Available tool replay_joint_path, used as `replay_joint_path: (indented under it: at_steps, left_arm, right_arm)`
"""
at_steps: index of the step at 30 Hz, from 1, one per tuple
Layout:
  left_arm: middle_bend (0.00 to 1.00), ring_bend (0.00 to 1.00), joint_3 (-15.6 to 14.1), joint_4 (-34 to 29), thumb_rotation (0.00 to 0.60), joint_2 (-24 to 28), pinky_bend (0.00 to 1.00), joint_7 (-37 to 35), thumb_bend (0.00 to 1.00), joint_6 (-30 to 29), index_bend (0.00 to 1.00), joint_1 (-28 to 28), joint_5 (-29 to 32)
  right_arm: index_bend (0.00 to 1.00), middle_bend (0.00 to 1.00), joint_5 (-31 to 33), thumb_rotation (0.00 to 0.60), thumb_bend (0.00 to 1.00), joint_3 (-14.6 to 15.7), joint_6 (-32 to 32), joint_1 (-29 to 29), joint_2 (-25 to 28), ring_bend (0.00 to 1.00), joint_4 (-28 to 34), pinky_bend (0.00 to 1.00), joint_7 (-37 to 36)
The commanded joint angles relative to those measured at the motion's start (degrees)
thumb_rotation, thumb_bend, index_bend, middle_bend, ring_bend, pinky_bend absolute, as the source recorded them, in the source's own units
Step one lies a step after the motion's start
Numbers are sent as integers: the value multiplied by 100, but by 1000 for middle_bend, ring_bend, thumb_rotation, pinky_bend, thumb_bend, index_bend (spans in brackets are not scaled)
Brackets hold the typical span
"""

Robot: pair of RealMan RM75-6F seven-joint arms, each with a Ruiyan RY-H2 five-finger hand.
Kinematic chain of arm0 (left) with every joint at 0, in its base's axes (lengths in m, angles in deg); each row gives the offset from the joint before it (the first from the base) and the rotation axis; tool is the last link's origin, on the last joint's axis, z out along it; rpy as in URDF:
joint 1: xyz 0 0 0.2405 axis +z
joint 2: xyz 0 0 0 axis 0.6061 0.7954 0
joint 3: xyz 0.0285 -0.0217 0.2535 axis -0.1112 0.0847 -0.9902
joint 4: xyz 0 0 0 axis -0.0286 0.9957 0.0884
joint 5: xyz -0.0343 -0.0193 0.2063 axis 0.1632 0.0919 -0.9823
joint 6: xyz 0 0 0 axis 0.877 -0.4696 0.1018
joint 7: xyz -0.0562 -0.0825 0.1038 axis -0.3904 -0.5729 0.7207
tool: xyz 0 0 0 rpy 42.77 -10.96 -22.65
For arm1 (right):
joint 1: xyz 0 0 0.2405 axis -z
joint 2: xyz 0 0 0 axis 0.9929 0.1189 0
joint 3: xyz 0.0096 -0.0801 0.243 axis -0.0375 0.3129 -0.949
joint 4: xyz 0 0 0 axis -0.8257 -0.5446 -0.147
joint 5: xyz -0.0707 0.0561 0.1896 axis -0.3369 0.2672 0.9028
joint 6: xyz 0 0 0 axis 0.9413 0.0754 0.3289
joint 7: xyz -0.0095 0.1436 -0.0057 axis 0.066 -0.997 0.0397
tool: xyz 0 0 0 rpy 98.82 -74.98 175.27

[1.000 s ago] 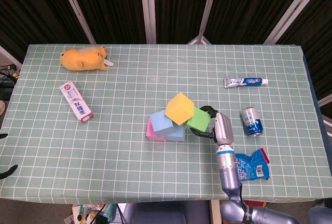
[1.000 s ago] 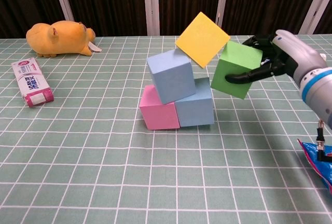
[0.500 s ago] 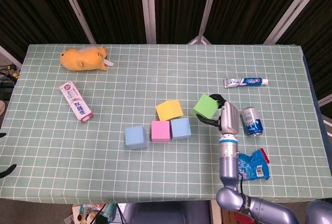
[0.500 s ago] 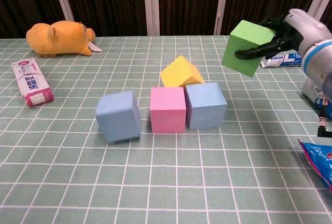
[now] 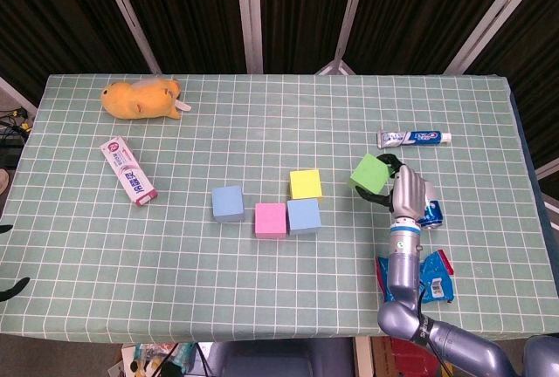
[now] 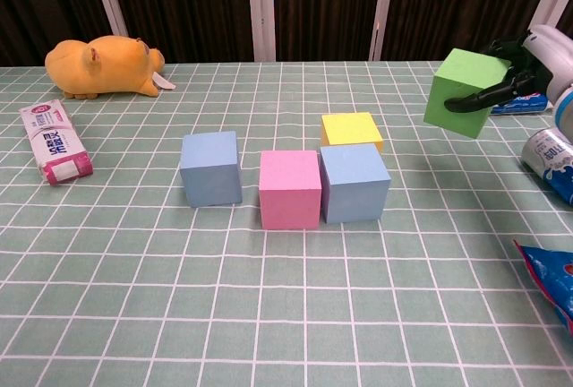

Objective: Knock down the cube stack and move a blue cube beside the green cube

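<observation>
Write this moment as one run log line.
stack: down | right hand: holds green cube above table | blue cubes: on table | left hand: fingertips visible at left edge, empty

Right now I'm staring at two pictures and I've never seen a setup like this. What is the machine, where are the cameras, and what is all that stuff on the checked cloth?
It is a two-armed robot, steered by a person, sitting at a table. One picture looks down from its head, the other looks forward from its chest. Only the fingertips of its left robot hand show, at the left edge. The right robot hand holds a green cube lifted off the cloth. On the table lie two blue cubes, a pink cube between them, and a yellow cube just behind. Around them are an orange plush toy, two toothpaste tubes, a drink can and a blue snack bag.
</observation>
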Motion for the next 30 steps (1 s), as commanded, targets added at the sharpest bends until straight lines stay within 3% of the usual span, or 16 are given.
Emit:
replay_joint_path:
  at_steps: [1,3,5,9,12,15,23,26,30]
  left_arm:
    - [0,0,0,1,600,5,0,-8,133,2,230,-1,-1]
    - [0,0,1,2,600,11,0,-25,133,-4,230,2,-4]
    - [0,0,9,8,600,16,0,-46,133,-16,230,6,1]
    - [0,0,30,23,600,23,0,-77,133,12,231,-6,52]
    - [0,0,37,30,600,20,0,-75,133,52,231,-27,71]
    - [0,0,42,34,600,9,0,-49,133,79,231,-43,88]
    - [0,0,41,16,600,-2,0,-5,132,110,231,-58,115]
    - [0,0,28,3,600,-5,0,18,132,112,231,-61,89]
    - [0,0,10,-5,600,-15,0,52,133,115,231,-63,62]
  right_arm:
    - [648,563,30,600,327,15,-60,-160,-132,678,-327,401,93]
    - [648,555,73,600,327,16,-103,-245,-216,646,-526,391,147]
    - [594,445,104,600,326,14,-158,-297,-262,495,-636,318,149]
    - [294,112,335,600,316,145,-665,-341,-135,176,-656,149,258]
    - [100,11,603,600,228,239,-1052,-322,82,83,-452,81,399]
    - [19,0,655,600,173,289,-1183,-266,261,60,-215,56,340]
    - [0,0,217,600,155,490,-1254,312,1042,52,777,40,-491]
    - [0,0,-174,600,155,850,-1287,750,1630,90,1397,40,-829]
    - [12,66,-702,600,155,1250,-1314,1116,2066,196,1757,40,-1267]
